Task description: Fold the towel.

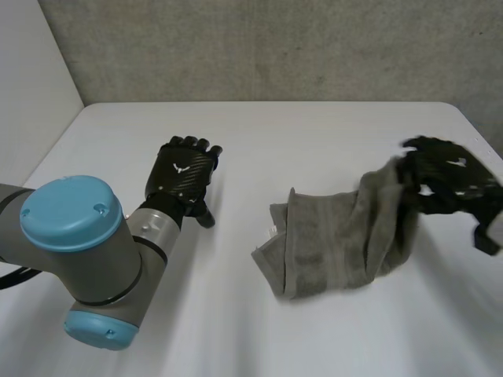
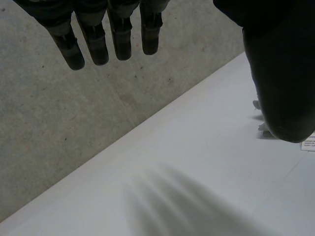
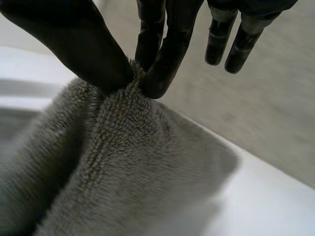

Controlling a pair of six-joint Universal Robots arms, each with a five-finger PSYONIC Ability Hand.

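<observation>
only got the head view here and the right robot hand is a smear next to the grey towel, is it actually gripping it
Observer: Yes. Its wrist view has the right robot hand pinching a bunched ridge of the grey terry towel between thumb and fingers.
Operator: all the fingers on it
Observer: No. Those nearest the thumb do the pinching; the others hang straight, clear of the cloth.
Operator: left one holding anything
Observer: No. In its own wrist view the left robot hand has straight fingers with nothing in them, above the white table.
</observation>
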